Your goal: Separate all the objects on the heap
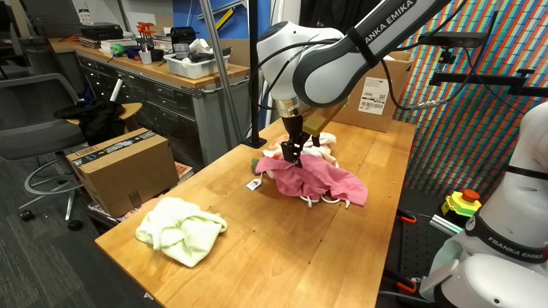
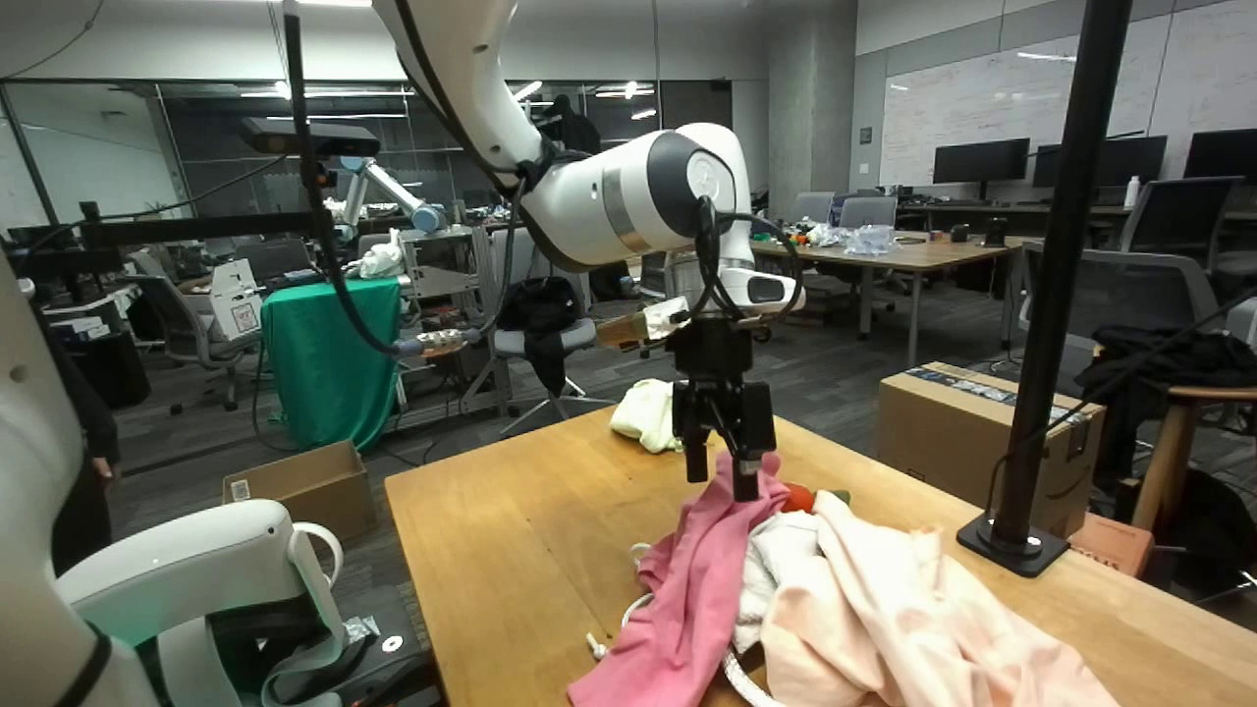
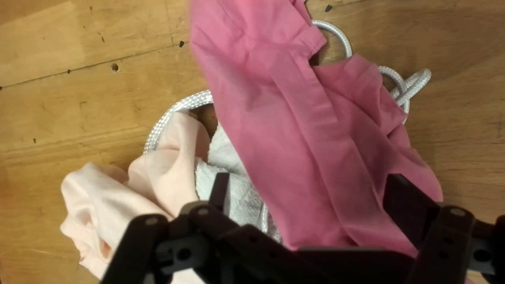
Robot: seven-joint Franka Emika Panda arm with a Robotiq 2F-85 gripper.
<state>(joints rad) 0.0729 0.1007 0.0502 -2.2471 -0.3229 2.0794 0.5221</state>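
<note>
Your gripper (image 3: 309, 192), spread wide and holding nothing, is directly above the pink cloth (image 3: 300, 126), whose long axis runs out from underneath toward the robot-side edge of the desk (image 1: 265, 239).

The white arm (image 1: 342, 68) is held reaching up and over from its base (image 1: 492, 278), and its upper stretch is cut off at the top in both exterior views. The forearm (image 1: 387, 25) is sloped down to the wrist (image 1: 278, 92), which is bent so that the gripper (image 2: 722, 473) is pointed downward. The two black fingers (image 3: 410, 209) are spread, with a wide gap between their tips. In the wrist view they are seen along the bottom, one near the middle and one toward the right. In an exterior view they are shown hanging side by side.
</note>
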